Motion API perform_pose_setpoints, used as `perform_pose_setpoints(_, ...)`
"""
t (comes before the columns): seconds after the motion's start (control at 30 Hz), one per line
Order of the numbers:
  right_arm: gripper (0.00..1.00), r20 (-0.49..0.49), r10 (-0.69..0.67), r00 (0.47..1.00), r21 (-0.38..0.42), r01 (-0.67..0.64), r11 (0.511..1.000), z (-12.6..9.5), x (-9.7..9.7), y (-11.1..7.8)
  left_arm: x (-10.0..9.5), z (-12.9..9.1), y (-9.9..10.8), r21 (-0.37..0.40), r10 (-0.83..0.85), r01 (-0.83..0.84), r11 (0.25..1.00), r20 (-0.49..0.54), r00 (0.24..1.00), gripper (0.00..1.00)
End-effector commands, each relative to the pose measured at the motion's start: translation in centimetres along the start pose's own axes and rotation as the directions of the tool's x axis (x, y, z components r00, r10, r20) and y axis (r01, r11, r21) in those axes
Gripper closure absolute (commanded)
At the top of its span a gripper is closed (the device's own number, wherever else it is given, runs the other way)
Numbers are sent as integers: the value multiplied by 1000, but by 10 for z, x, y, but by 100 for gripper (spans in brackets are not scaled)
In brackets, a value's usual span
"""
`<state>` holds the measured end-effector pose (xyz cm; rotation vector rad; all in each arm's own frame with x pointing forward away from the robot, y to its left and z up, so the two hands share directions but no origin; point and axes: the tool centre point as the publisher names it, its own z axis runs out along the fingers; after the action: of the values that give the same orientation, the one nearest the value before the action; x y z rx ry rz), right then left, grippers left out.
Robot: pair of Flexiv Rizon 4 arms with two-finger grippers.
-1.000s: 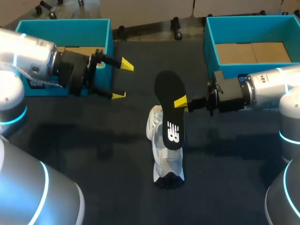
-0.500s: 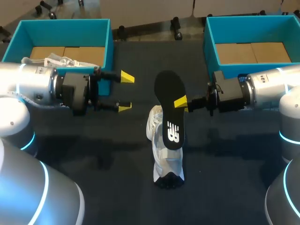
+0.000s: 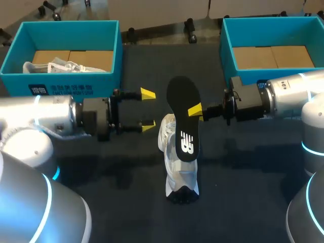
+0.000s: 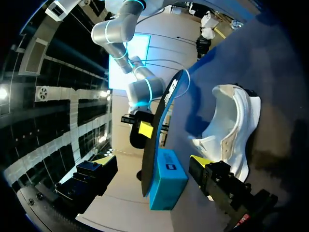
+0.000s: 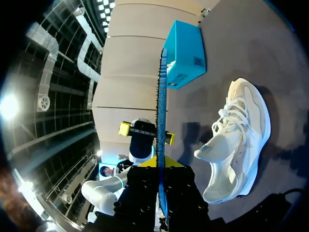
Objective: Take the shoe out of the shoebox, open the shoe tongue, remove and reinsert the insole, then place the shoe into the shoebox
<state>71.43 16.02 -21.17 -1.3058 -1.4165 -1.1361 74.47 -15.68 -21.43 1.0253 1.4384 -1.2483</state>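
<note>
My right jaws are closed on the insole [image 3: 182,119], gripping its right edge near the middle. Only one yellow fingertip [image 3: 195,110] shows against the black face. In the right wrist view the insole is edge-on, clamped between the two fingers.

My left jaws are spread wide and hold nothing. They sit just left of the shoe's far end, pointing across at the insole but apart from it.

The shoe [image 3: 179,172] lies on the worktop [image 3: 101,202]. Its long axis runs from me outward, with its dark end nearest me; I cannot tell which end is the toe. The insole hangs over the shoe's far half on nearly the same axis, broad face up. Its wider end reaches past the shoe, away from me.

The left box [image 3: 115,45] is beyond the shoe to its left, with a second white shoe [image 3: 61,67] inside. The right box [image 3: 227,50] is beyond the shoe to its right.
</note>
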Motion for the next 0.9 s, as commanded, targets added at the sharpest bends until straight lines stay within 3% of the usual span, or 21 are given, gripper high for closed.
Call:
perform_pose_setpoints(0.03, 100, 1, -1, 1000, -2, 1, 1000, 1, 0, -1, 4, 15, -3, -45, 6, -3, 999, 65, 998, 0)
perform_pose_setpoints(0.13, 100, 1, -1, 1000, -2, 1, 1000, 1, 0, -1, 2, 20, -4, -53, 20, -16, 998, 78, 997, 0)
perform_pose_setpoints(0.23, 100, 1, -1, 1000, -2, 1, 1000, 1, 0, -1, 1, 28, -5, -52, 36, -32, 998, 92, 995, 12)
perform_pose_setpoints(0.8, 100, 1, -1, 1000, -2, 1, 1000, 1, 0, -1, 4, 54, 2, -54, 112, -107, 993, 97, 989, 36)
perform_pose_setpoints(0.9, 100, 1, -1, 1000, -2, 1, 1000, 1, 0, -1, 2, 57, 4, -51, 118, -113, 992, 97, 988, 46)
